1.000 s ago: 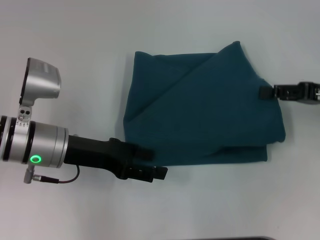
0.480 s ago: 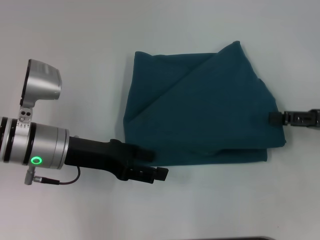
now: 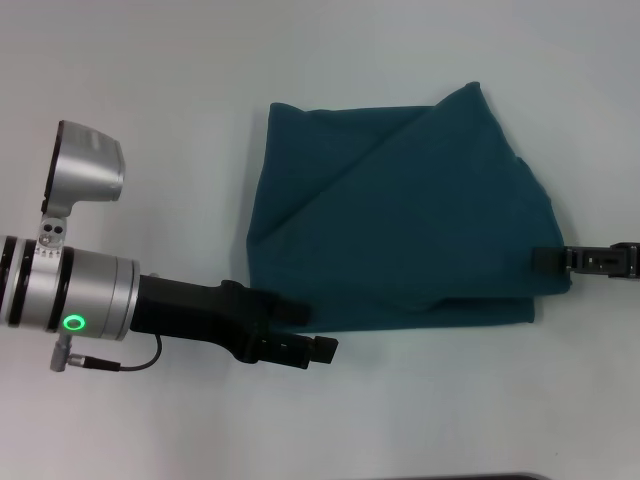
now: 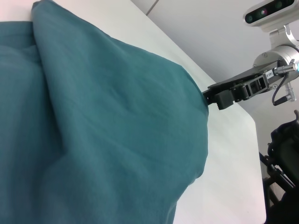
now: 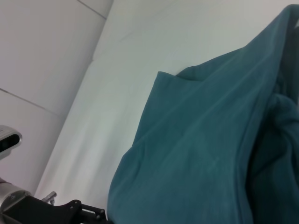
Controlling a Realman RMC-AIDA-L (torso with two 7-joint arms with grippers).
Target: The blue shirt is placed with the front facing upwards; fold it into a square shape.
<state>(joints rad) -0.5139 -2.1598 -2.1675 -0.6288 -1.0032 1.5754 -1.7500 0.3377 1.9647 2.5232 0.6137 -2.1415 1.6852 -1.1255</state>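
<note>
Blue shirt [image 3: 400, 215] folded, unmoved, right end effector [image 3: 548, 259] slid nearer along its edge, grip unclear, left end effector [image 3: 305, 332] motionless.

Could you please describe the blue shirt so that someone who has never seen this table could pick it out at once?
On the pale table, look just right of centre for the blue shirt, a dark teal cloth folded into a rough square with a diagonal crease. The left gripper is at its near left corner, the right gripper at its right edge. It is the only fabric there, showing no lettering.
</note>
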